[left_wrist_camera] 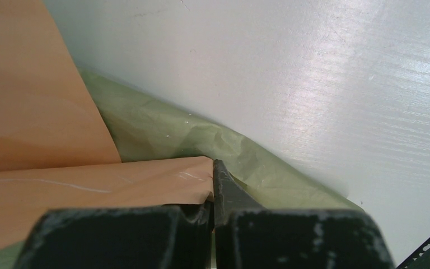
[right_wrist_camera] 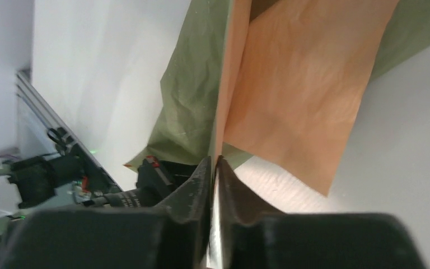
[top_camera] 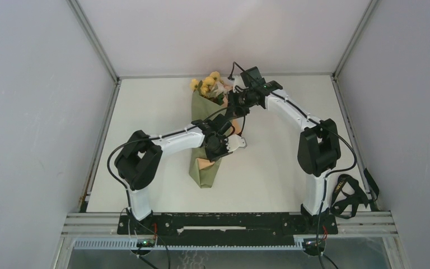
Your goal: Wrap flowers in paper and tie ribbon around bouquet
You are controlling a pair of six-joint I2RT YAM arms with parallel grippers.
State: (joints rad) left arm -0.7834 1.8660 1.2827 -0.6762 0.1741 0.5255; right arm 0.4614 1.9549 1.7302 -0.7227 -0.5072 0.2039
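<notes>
Left end effector (left_wrist_camera: 213, 180) is pressed together on a peach fold of the paper (left_wrist_camera: 162, 129). Right end effector (right_wrist_camera: 215, 168) is pinched on its upper edge, apparently to hold the wrap shut around the flowers (top_camera: 207, 84), laid mid-table (top_camera: 145, 123).

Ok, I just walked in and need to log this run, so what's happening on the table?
Two robot arms are wrapping flowers in olive-green paper on the table. The paper is already folded lengthways round them, with the blooms poking out at the far end. The left gripper pinches a peach-backed edge near the middle. The right gripper pinches an edge closer to the blooms. Nothing is tied round the bundle yet.
</notes>
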